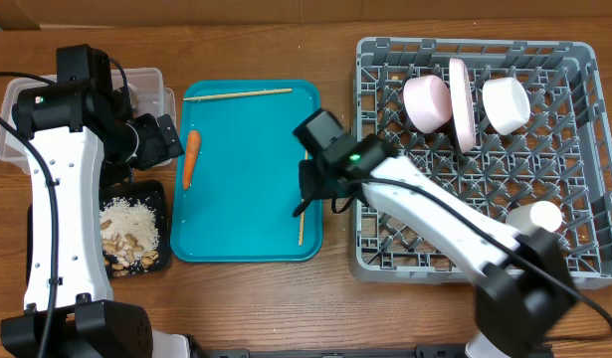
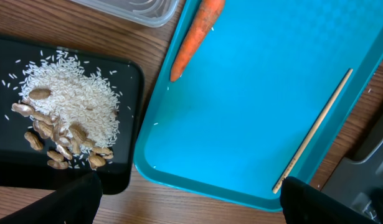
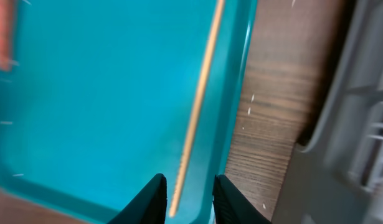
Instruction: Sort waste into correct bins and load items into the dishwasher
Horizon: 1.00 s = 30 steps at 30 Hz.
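My right gripper (image 1: 304, 195) (image 3: 190, 194) hangs over the teal tray's right edge. Its jaws stand a little apart, and the end of a thin wooden chopstick (image 3: 200, 118) (image 1: 302, 223) lies on the tray between them, untouched. A second chopstick (image 1: 236, 94) lies along the tray's far edge. My left gripper (image 1: 169, 139) (image 2: 191, 211) is wide open and empty, just left of the orange carrot (image 1: 190, 157) (image 2: 194, 37) on the tray. Rice-and-nut scraps (image 1: 126, 227) (image 2: 73, 106) fill the black tray (image 1: 152, 193) (image 2: 10, 158). The clear tub (image 1: 151, 85) (image 2: 135, 9) stands behind it.
The teal tray (image 1: 246, 189) (image 2: 253, 112) sits mid-table. The grey dish rack (image 1: 475, 46) (image 3: 359, 93) at right holds a pink bowl (image 1: 427, 101), an upright plate (image 1: 461, 104), a white bowl (image 1: 506, 104) and a white cup (image 1: 542, 216). A strip of bare wood separates tray and rack.
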Each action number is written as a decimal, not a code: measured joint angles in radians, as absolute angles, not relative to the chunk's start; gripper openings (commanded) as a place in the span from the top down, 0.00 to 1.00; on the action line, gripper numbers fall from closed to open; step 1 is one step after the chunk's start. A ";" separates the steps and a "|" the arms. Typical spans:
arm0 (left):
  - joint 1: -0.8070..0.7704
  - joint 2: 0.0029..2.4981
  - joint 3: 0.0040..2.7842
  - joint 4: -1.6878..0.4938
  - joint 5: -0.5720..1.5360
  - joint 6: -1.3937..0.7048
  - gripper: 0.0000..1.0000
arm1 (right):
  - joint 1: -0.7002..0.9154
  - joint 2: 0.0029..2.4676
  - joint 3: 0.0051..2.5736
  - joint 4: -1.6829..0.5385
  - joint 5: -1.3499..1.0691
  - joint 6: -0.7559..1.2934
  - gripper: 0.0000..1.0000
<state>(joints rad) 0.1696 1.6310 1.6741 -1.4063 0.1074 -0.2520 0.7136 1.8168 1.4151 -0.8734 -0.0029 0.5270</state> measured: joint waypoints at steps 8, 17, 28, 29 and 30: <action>0.170 1.631 1.674 -1.406 0.107 -0.252 0.07 | 0.743 1.978 1.414 -0.831 -0.021 0.564 0.71; 0.170 1.631 1.674 -1.405 0.107 -0.252 0.06 | 0.781 2.068 1.426 -0.810 -0.022 0.610 0.96; 0.170 1.631 1.674 -1.406 0.108 -0.252 0.06 | 0.771 2.064 1.550 -1.037 0.027 0.625 0.96; 0.170 1.631 1.674 -1.405 0.108 -0.252 0.06 | 0.765 2.048 1.577 -1.064 0.041 0.618 0.96; 0.170 1.631 1.674 -1.405 0.107 -0.252 0.06 | 0.754 2.022 1.602 -1.082 0.051 0.606 0.96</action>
